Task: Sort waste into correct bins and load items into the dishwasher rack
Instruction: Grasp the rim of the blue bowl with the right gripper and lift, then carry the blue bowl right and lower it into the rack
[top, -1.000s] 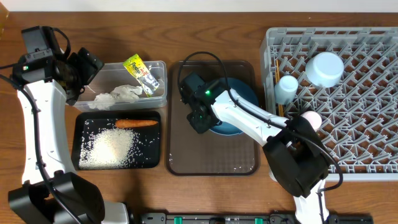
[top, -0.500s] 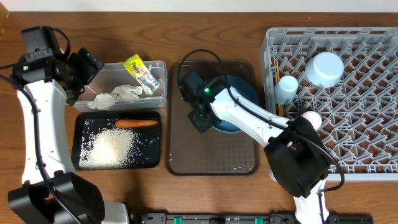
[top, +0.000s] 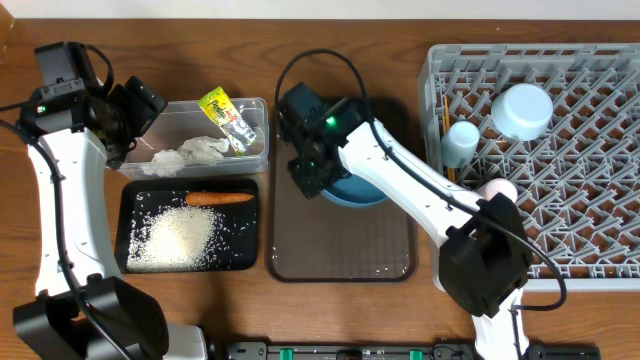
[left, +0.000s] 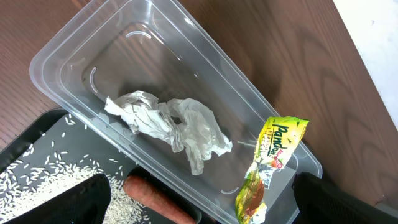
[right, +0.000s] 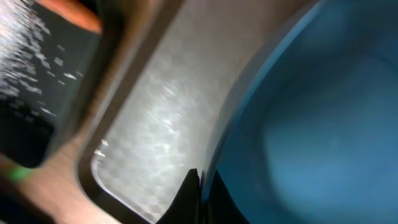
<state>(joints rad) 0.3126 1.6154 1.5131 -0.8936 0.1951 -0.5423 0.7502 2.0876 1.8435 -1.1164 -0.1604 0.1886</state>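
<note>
Left pincer hovering wide open, holding nothing, by the left end of the tub; paper and wrapper lying inside. Rice and carrot sitting in the black tray. Right pincer clamping the plate by its left rim (jaws fully closed) over the brown tray. Rack standing far right.

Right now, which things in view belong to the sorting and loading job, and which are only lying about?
Job: round blue plate, grey plastic peg rack, clear plastic tub, shallow black tray, orange carrot, crumpled white paper, dark brown serving tray.
Lying about: nothing.
</note>
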